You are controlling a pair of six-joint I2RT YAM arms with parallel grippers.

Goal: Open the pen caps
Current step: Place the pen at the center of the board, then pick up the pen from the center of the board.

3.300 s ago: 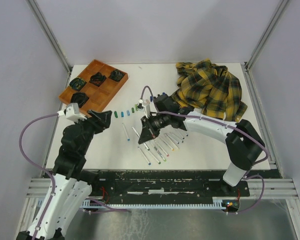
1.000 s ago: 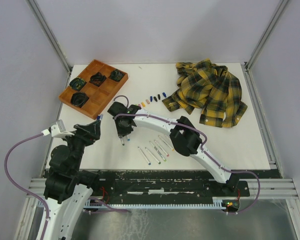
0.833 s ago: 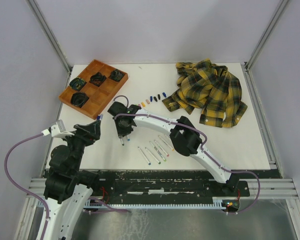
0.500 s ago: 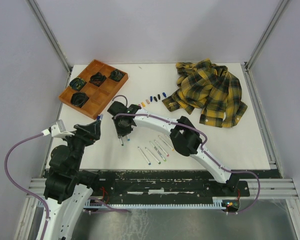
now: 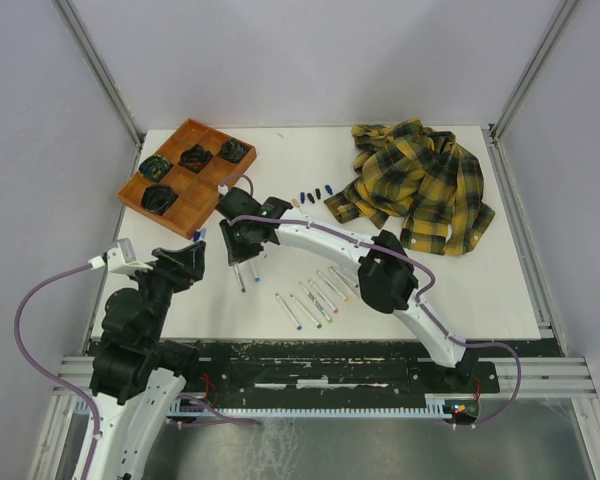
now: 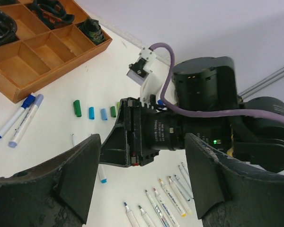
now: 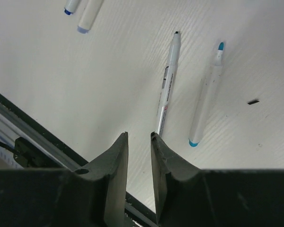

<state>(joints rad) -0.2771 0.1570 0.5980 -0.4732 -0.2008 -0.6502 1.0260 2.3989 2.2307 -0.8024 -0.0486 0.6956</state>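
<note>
White marker (image 7: pixel 168 90) lies just ahead of the right gripper (image 7: pixel 138 137), jaws narrow and empty. Left gripper (image 6: pixel 142 138) gapes wide, empty.

Looks like a robotics lab test cell: white counter (image 5: pixel 460 290) boxed in w/ plain grey panels (image 5: pixel 310 60) & alum. frame posts (image 5: pixel 526 70), arms (image 5: pixel 385 275) bolted to a slotted rail (image 5: pixel 550 378) at near edge.

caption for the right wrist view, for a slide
Right jaws, narrowly apart and empty, above two uncapped pens on the white table.
</note>
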